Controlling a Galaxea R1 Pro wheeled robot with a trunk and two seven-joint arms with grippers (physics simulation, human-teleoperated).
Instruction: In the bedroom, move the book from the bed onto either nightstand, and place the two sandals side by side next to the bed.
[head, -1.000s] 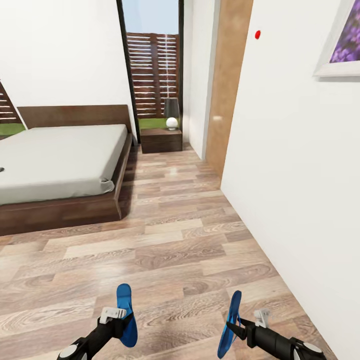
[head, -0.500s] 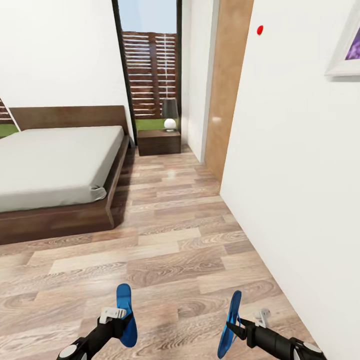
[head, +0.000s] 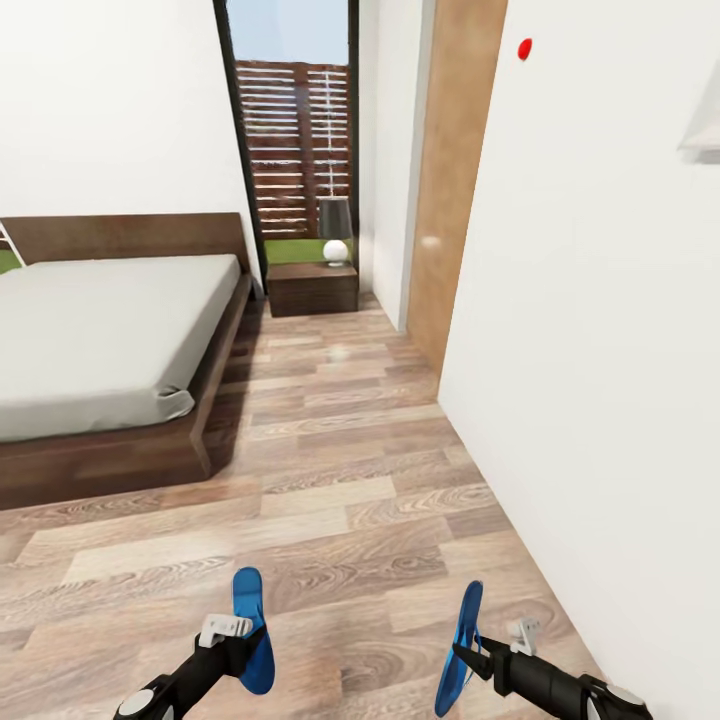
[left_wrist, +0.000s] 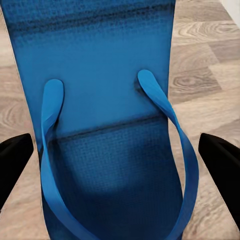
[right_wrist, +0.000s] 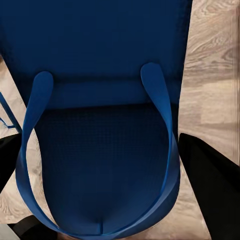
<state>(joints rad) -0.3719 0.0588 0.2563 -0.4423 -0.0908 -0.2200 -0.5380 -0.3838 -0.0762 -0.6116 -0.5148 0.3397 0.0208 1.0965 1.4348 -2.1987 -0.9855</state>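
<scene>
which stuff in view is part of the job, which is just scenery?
Job:
- left sandal, held in left gripper
- right sandal, held in right gripper
- bed
- nightstand

Scenery:
- lamp on the nightstand
- window with fence
- red dot on wall
- picture frame

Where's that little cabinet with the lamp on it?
In the head view, the nightstand stands at the far end of the room, just right of the bed's headboard, below the tall window.
</scene>
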